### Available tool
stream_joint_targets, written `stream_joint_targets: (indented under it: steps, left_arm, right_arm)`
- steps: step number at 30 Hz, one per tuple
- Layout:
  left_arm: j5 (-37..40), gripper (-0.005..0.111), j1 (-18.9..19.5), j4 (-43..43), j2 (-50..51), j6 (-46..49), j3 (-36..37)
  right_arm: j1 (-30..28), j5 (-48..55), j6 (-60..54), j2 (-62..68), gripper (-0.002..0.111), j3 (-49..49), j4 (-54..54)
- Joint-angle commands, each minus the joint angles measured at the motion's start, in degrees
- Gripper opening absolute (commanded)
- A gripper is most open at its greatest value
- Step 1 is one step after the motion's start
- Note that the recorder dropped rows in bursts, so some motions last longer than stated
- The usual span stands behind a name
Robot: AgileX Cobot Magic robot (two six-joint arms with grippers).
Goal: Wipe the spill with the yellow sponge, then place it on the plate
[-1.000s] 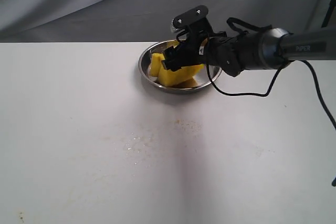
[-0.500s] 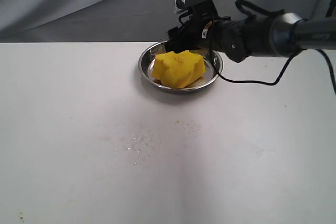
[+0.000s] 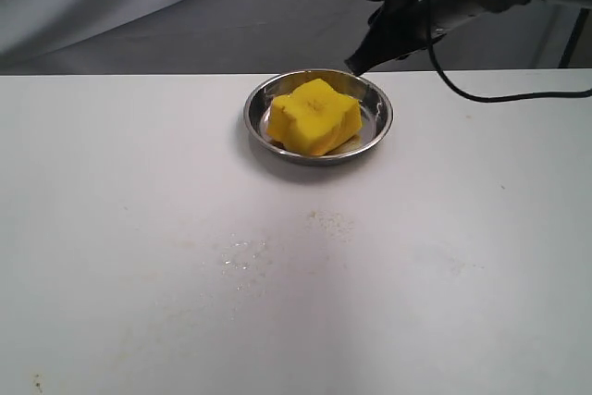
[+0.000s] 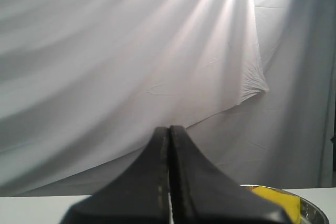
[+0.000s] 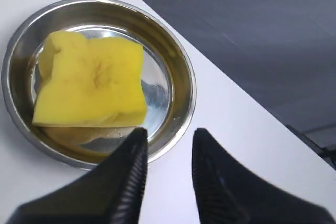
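Note:
The yellow sponge (image 3: 315, 117) (image 5: 92, 82) lies loose in the plate (image 3: 381, 115) (image 5: 181, 72), a shiny steel dish at the table's far middle. Above and to the right of the dish my right gripper (image 3: 359, 63) (image 5: 169, 132) hangs open and holds nothing. Its two black fingers (image 5: 131, 171) frame the dish's near rim in the right wrist view. No amber puddle shows; only faint wet specks (image 3: 242, 252) mark the table in front of the dish. My left gripper (image 4: 169, 129) is shut and empty, pointing at a grey cloth backdrop; the sponge's edge (image 4: 281, 203) peeks past it.
A white table (image 3: 139, 228) fills the exterior view, with a grey cloth backdrop (image 3: 139, 6) behind it. A black cable (image 3: 499, 96) hangs from the right arm over the table's far right. Small brown crumbs (image 3: 331, 220) lie near the middle.
My right gripper let go of the sponge in the plate, then rose and drew back to the upper right. The sponge settled bent in the dish.

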Motion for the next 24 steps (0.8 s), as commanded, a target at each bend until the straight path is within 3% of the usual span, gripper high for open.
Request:
stream_joint_targets:
  steps: [1,3,10,18,24]
  left_arm:
    - [-0.4,0.0,-0.3,-0.3,-0.2,-0.1,-0.1]
    - [-0.4,0.0,-0.3,-0.3,-0.2,-0.1,-0.1]
    - [-0.4,0.0,-0.3,-0.3,-0.2,0.0,-0.1]
    - [-0.4,0.0,-0.3,-0.3,-0.2,0.0,-0.1]
    - [-0.4,0.0,-0.3,-0.3,-0.2,-0.1,-0.1]
  right_arm:
    - [-0.2,2.7,-0.5,-1.6,0.027,-0.1,8.4]
    - [0.0,3.4,-4.5,0.0,0.025,-0.1,16.5]
    - [1.7,4.1,-24.2,10.2,0.0,-0.1,37.1]
    - [2.3,-3.4,-26.0,10.4,0.0,1.1,37.7]
    - [2.3,-19.2,-25.5,1.6,0.0,11.2,39.0]
